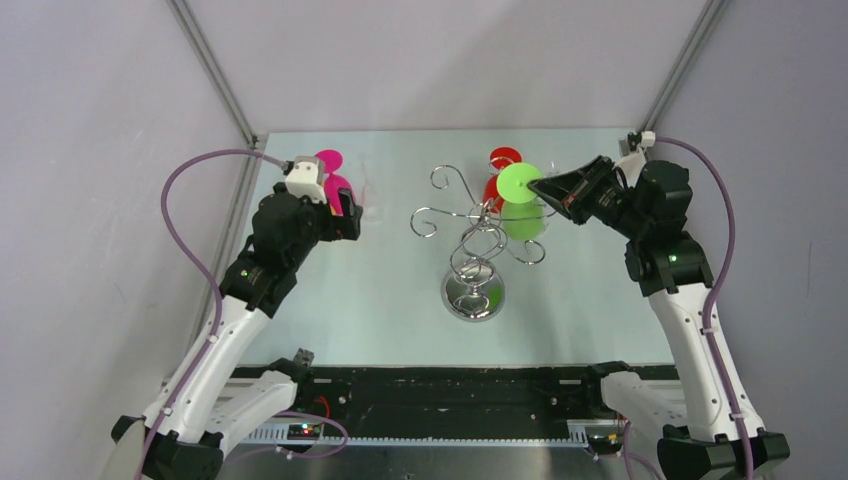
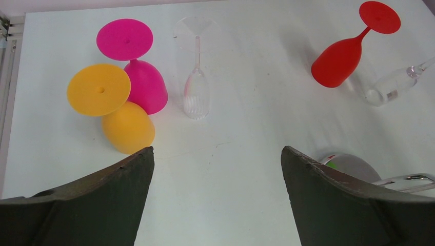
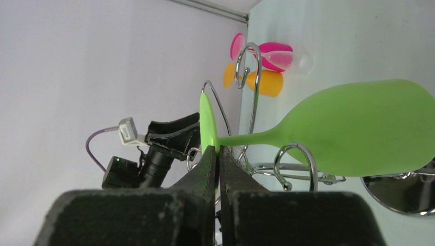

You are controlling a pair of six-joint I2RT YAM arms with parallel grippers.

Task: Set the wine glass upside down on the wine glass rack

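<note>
My right arm [image 1: 690, 310] reaches inward from the right side of the bench [image 1: 330, 300]. The right jaws are clamped on the foot rim of the green glass [image 1: 522, 220], which sits foot up, bowl down, among the curled arms of the rack [image 1: 474, 252]. My left arm [image 1: 230, 320] bends over the far left, with the left jaws wide apart above the pink glass [image 2: 146, 84] and orange glass [image 2: 128, 125].

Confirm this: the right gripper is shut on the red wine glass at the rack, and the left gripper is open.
Wrong colour. The right gripper is shut on the green wine glass, at the wine glass rack; the right wrist view shows it. The red wine glass stands upside down on the table. The left gripper is indeed open.
</note>
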